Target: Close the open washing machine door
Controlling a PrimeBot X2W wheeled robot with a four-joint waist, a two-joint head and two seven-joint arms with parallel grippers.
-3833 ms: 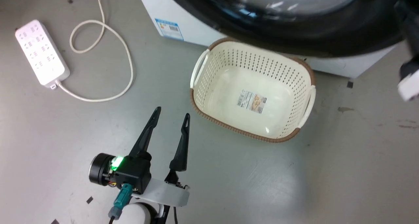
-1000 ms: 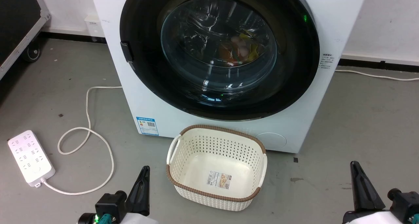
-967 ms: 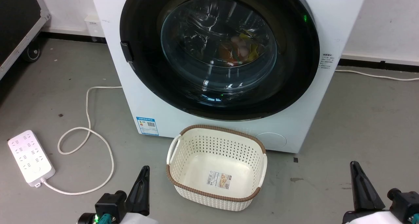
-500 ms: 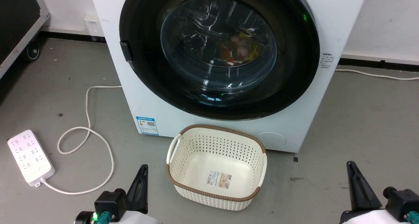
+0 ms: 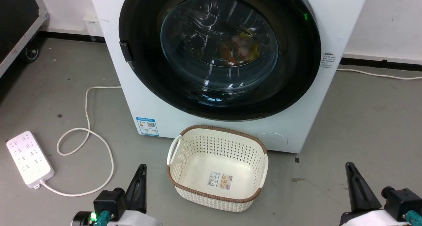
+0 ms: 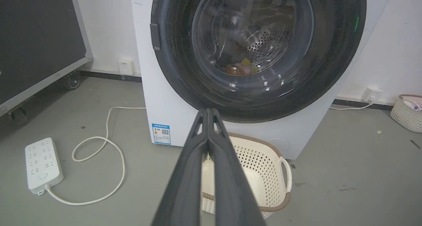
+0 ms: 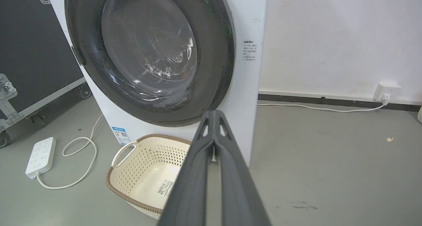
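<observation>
The washing machine door (image 5: pixel 296 71) has a wide glossy black rim and a bulging glass window (image 5: pixel 217 41). It lies flat against the white machine front, and I see no gap. Its latch handle (image 5: pixel 125 51) is on the left edge. Coloured laundry shows behind the glass. The door (image 6: pixel 333 54) also fills the top of the left wrist view, and the door (image 7: pixel 214 54) stands at the upper left of the right wrist view. My left gripper (image 5: pixel 141 169) (image 6: pixel 208 111) is shut and empty, low at the left and well short of the door. My right gripper (image 5: pixel 348 166) (image 7: pixel 214 113) is shut and empty at the lower right.
A cream perforated basket (image 5: pixel 260 173) with a brown rim stands empty on the floor right before the machine. A white power strip (image 5: pixel 29 158) and its looping cord (image 5: pixel 99 143) lie at the left. A black wheeled case (image 5: pixel 16 18) stands far left.
The head camera has lifted since the oldest frame, bringing the whole machine front into view. My left gripper's fingers were apart then and are together now. Over the last second both grippers have shifted slightly.
</observation>
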